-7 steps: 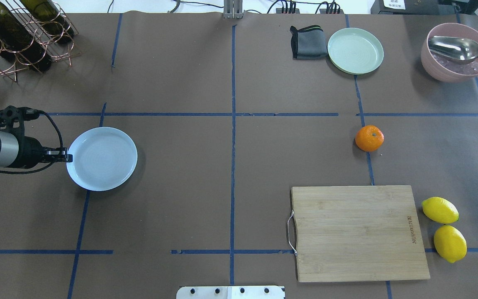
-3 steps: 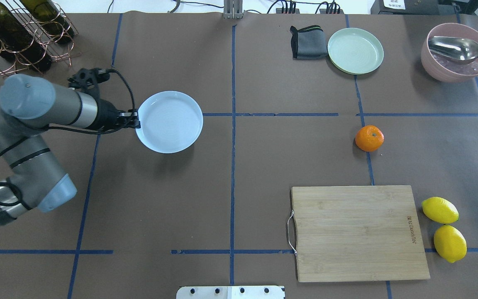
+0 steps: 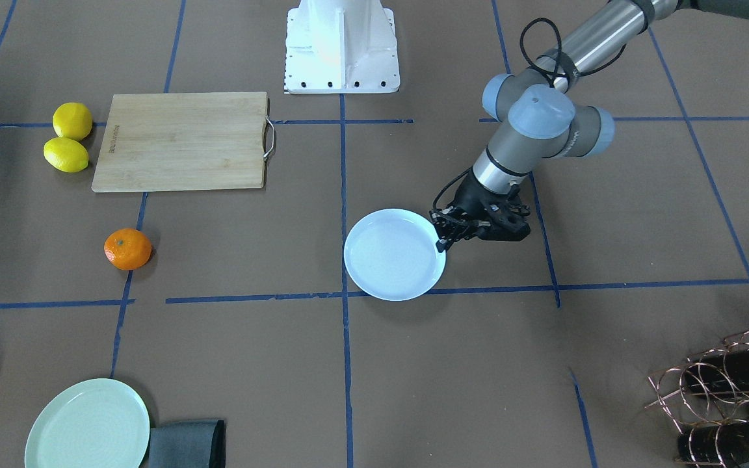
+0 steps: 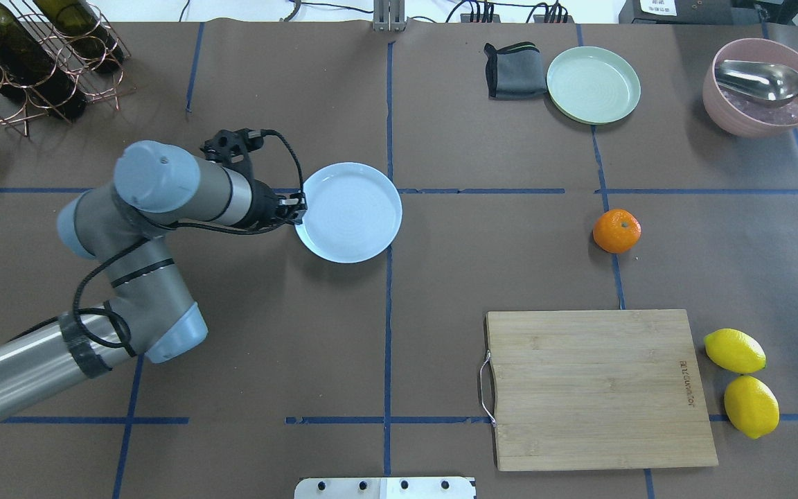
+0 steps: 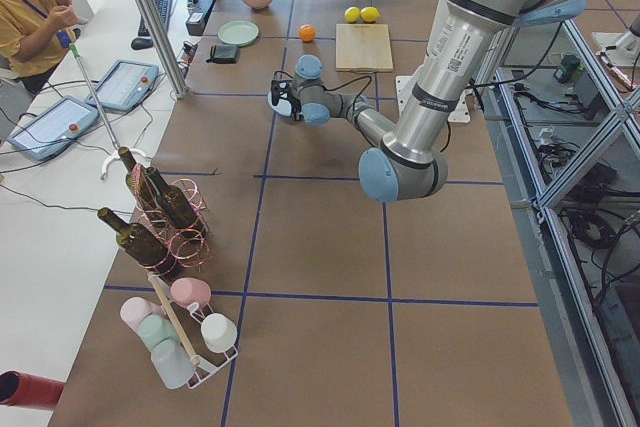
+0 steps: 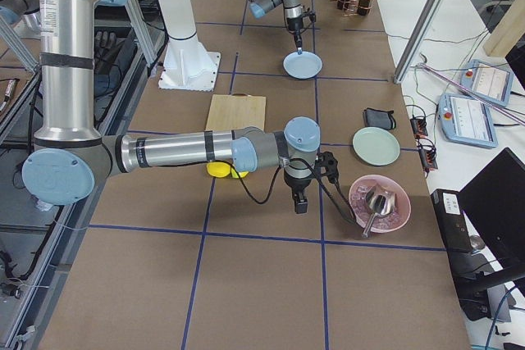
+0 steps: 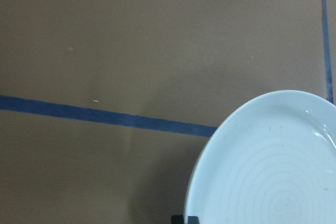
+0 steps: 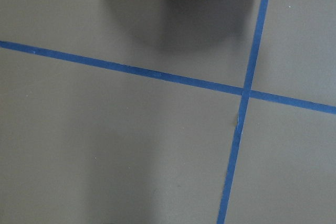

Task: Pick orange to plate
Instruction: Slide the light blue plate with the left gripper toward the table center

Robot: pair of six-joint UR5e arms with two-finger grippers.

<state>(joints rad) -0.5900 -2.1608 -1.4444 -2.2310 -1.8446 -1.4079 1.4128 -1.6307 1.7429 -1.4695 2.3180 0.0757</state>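
Bare tabletop (image 4: 496, 235) between plate (image 4: 350, 211) and orange (image 4: 616, 231)

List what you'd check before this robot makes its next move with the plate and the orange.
1. Grip: the left gripper is clamped on the plate at its rim: ok.
2. The plate has nothing on it: ok.
3. The orange sits alone on the table, with nothing touching it: ok.
4. The cutting board lies off the line from plate to orange: ok.
5. The right gripper is open for the orange: cannot tell, since only a side view shows it.
6. Whether the plate is lifted or resting on the table: cannot tell.
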